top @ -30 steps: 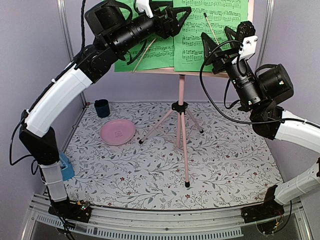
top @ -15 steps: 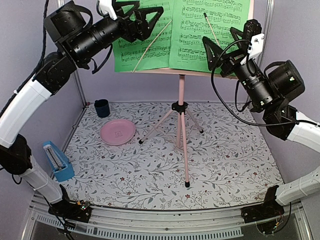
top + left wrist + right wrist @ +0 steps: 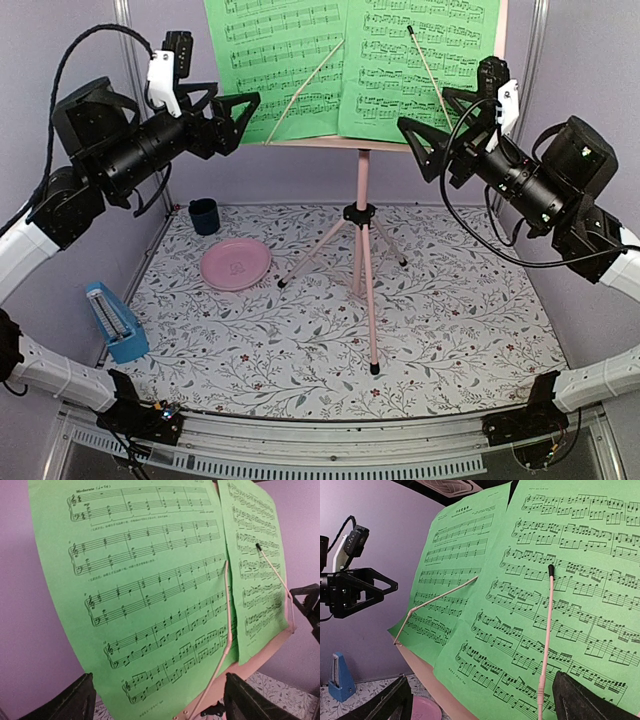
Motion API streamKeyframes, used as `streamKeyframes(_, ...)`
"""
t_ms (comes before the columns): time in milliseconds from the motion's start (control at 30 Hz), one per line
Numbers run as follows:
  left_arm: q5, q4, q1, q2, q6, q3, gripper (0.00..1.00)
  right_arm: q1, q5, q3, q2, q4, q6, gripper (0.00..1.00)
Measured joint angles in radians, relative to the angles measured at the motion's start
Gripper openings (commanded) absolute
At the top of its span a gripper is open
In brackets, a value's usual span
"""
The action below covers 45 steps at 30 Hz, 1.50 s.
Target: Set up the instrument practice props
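Both arms up high, forearms angled inward toward each other. Left gripper points right, jaws spread wide, nothing between them. Right gripper points left, jaws equally wide, empty.
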Motion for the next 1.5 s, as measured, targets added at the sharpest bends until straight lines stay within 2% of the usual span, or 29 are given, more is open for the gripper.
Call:
streamKeyframes(167, -0.013, -0.018, 0.044, -0.133, -0.070, -0.135, 0.89, 0.000, -0.050, -0.028, -0.027, -0.079, 0.065, 0.98)
streamKeyframes(367, -0.002, -0.040, 0.124, -0.205, -0.170, -0.278, 0.89, -0.001, -0.074, -0.116, -0.048, -0.100, 0.146, 0.98)
streamKeyframes(567, 0.045, -0.078, 0.193, -0.246, -0.283, -0.470, 0.89, -0.001, -0.098, -0.229, -0.091, 0.015, 0.225, 0.97)
streamKeyframes(833, 0.123, -0.070, 0.221, -0.245, -0.372, -0.619, 0.88, -0.005, -0.097, -0.314, -0.142, 0.120, 0.310, 0.97)
streamKeyframes(1100, 0.187, -0.015, 0.225, -0.175, -0.401, -0.638, 0.88, -0.005, -0.097, -0.179, -0.078, -0.003, 0.289, 0.98)
streamKeyframes(1333, 0.206, 0.027, 0.228, -0.174, -0.407, -0.640, 0.88, 0.037, -0.136, -0.062, -0.003, -0.121, 0.207, 0.98)
streamKeyframes(1500, 0.218, 0.033, 0.231, -0.174, -0.407, -0.640, 0.88, 0.062, -0.105, 0.005, 0.026, -0.193, 0.189, 0.98)
